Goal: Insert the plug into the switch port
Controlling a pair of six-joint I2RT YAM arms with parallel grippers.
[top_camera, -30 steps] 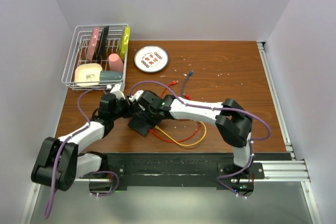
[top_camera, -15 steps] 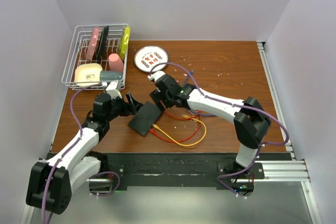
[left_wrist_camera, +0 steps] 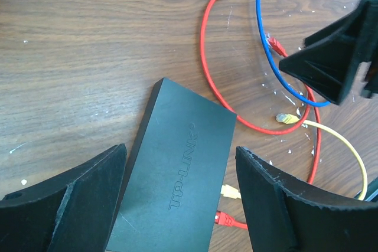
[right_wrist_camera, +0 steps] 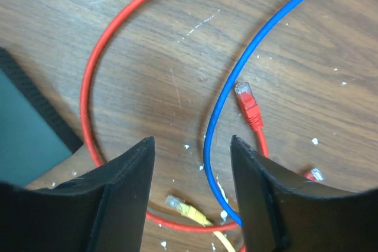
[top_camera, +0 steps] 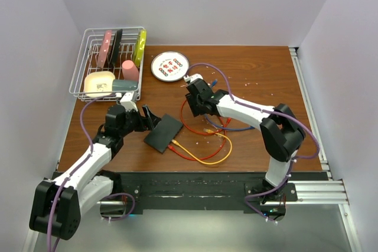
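Switch (left_wrist_camera: 177, 172): flat matte-black, TP-LINK embossed | left pincer (left_wrist_camera: 180, 151) wide, empty | right pincer (right_wrist_camera: 192, 143) parted, empty

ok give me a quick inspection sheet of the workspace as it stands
surface: wooden table, white specks scattered
job's things: switch lying flat; loose red plug on the wood
clutter: loaded dish rack, patterned plate
grippers: left pincer open astride the switch; right pincer open over the blue cable, holding nothing
cables: red cable, blue cable, yellow cable lie loose; yellow plug and red plug at the switch's edge
surroundings: plain walls, metal rail on the right
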